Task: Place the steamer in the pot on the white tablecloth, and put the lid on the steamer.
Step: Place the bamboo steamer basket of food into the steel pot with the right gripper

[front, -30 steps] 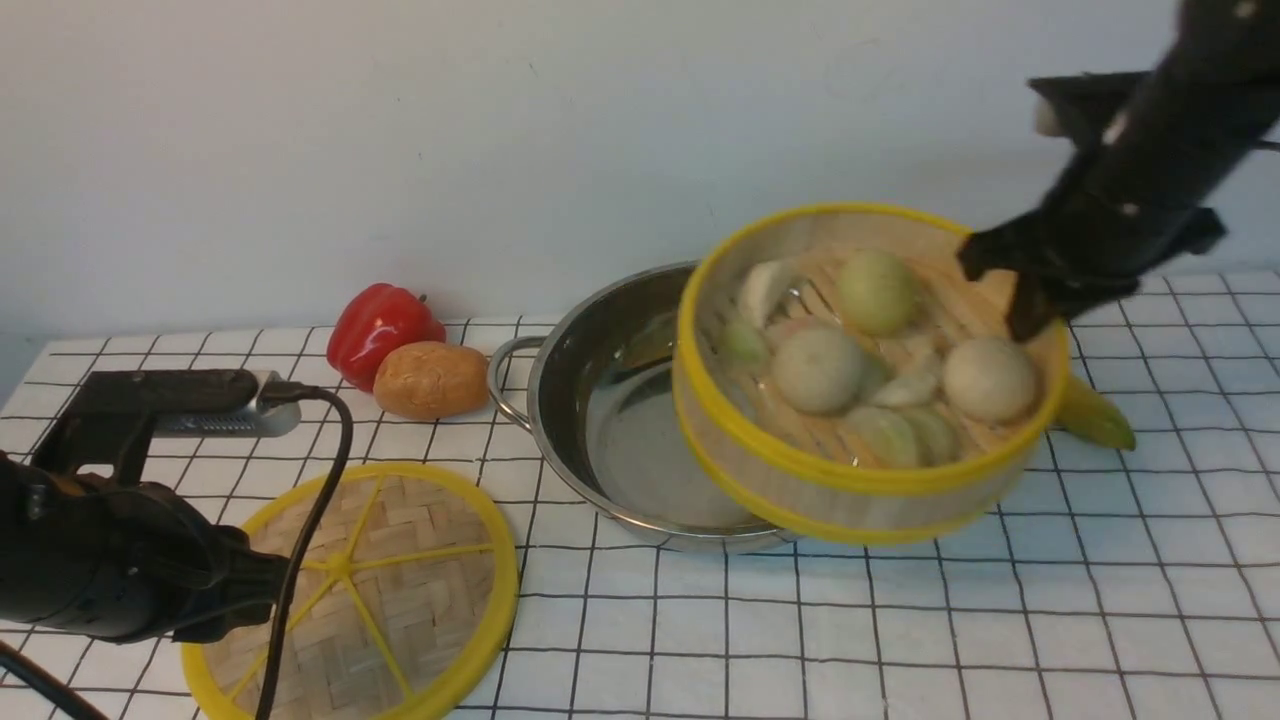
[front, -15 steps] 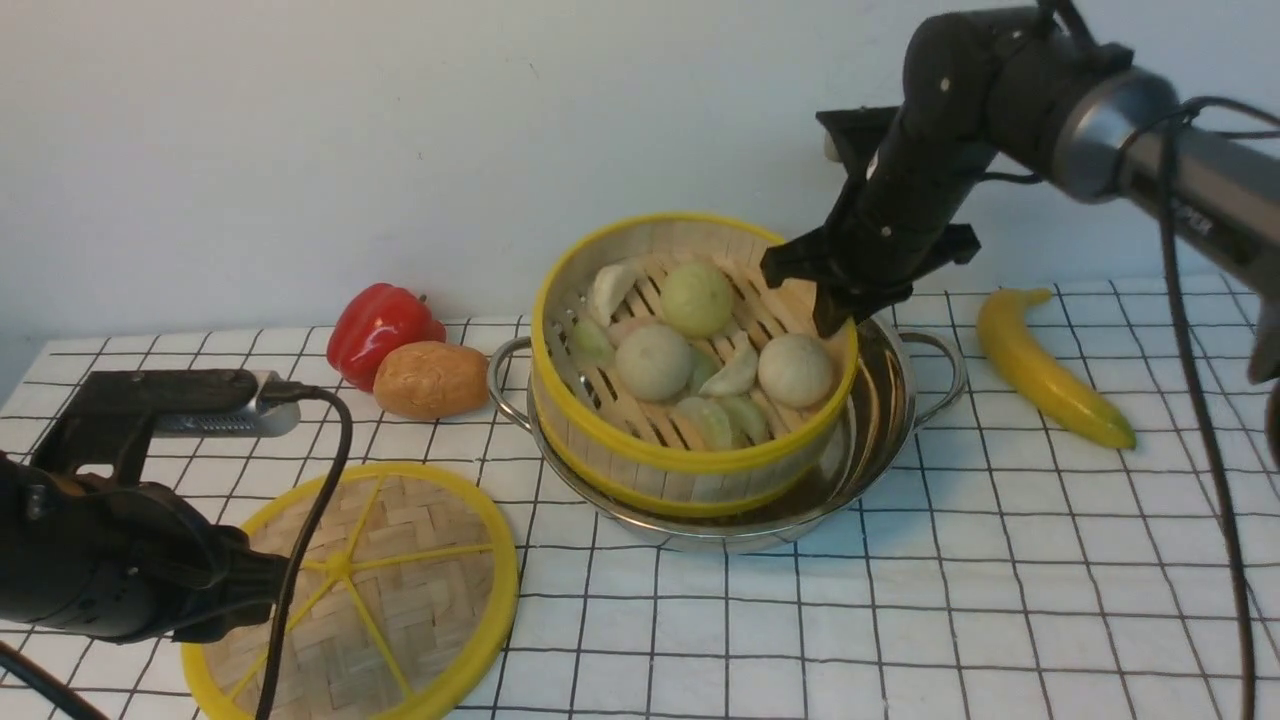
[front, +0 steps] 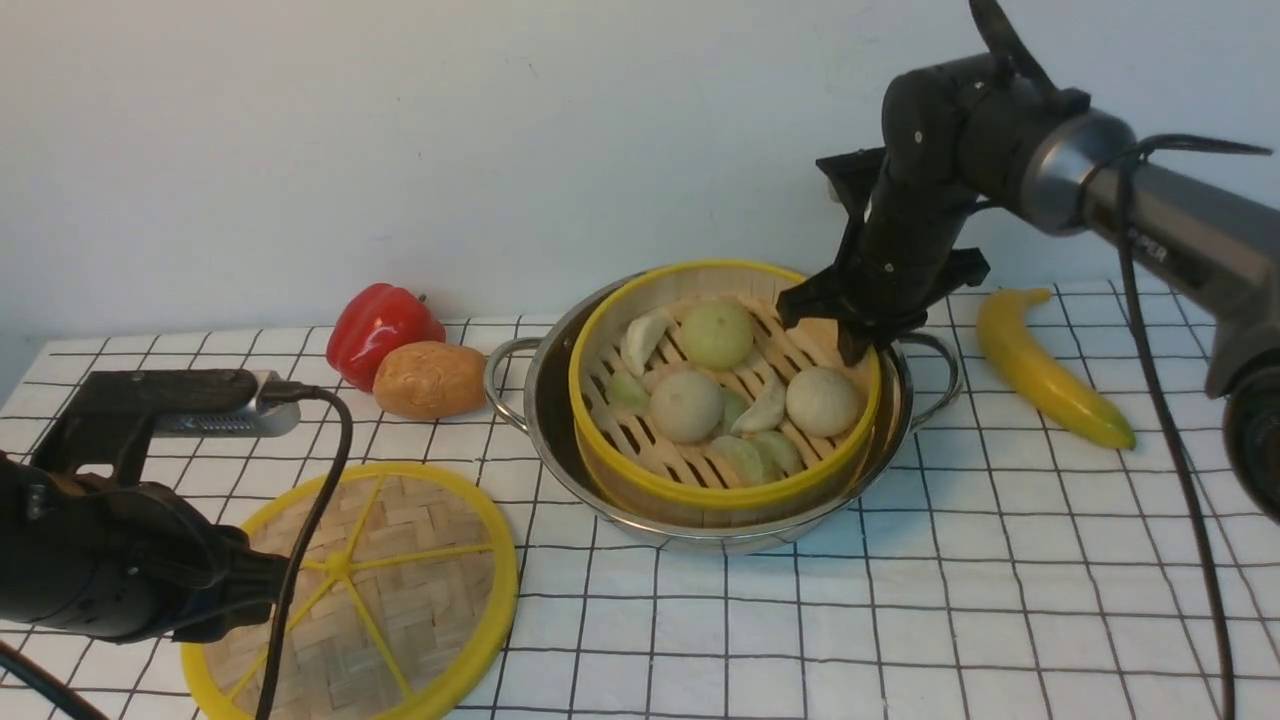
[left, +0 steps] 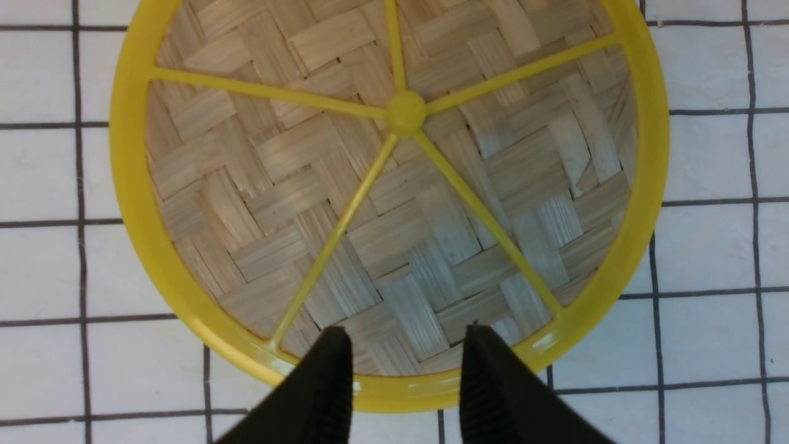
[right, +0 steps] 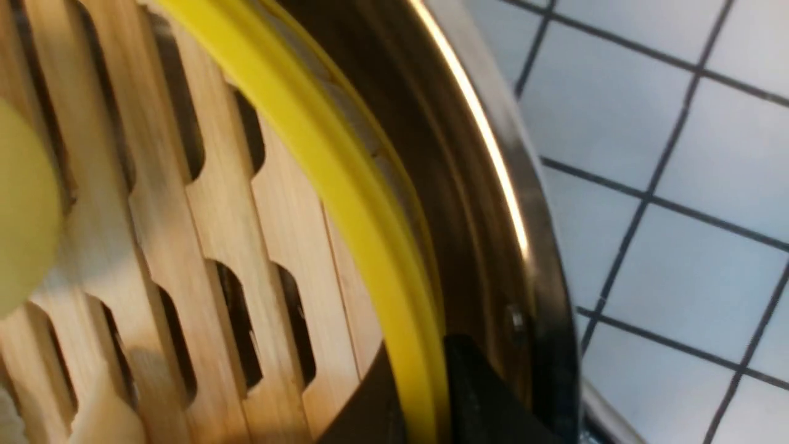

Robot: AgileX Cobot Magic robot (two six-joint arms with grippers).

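Front view: where is the basket?
Steamer [front: 725,490] seated inside pot [front: 540,400], its wall pinched by right gripper [front: 855,335]. Left gripper [left: 404,364] spread, unloaded, over lid [left: 394,394] at cloth's near left corner [front: 60,690].
Risk?
Steamer may be tipped if released unevenly.

Steamer [front: 640,462] now sits lower, down inside pot [front: 548,420], no longer over its rim; right gripper [front: 858,335] lower too, gripping steamer's rim.
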